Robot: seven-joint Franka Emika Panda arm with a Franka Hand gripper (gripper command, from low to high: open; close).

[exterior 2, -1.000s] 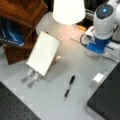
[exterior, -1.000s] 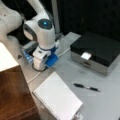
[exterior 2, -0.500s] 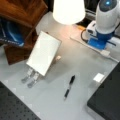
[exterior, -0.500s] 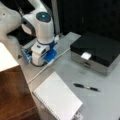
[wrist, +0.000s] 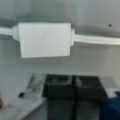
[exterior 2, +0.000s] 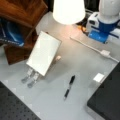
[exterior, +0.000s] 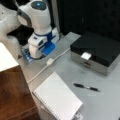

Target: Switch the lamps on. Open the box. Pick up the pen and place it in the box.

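The grey tabletop (exterior: 105, 100) carries everything. The white and blue arm (exterior: 40, 30) stands at a front view's upper left, bent down over the white cable (exterior: 40, 71). The lamp (exterior 2: 68, 10) glows brightly at a front view's top, so it is lit. The box (exterior: 96, 51) sits at a front view's right with its black lid down and its small white tab (exterior: 85, 55) on the front edge; it is closed. A white spiral notebook (exterior: 58, 98) lies propped at a front view's bottom. The tool (wrist: 74, 88) shows in the wrist view with its two dark fingers (wrist: 60, 88) pressed together, gripping nothing, just short of the white inline switch (wrist: 45, 40) on the cable. The pen (exterior: 86, 87) lies flat on the tabletop between the notebook and the box, apart from both and well away from the tool.
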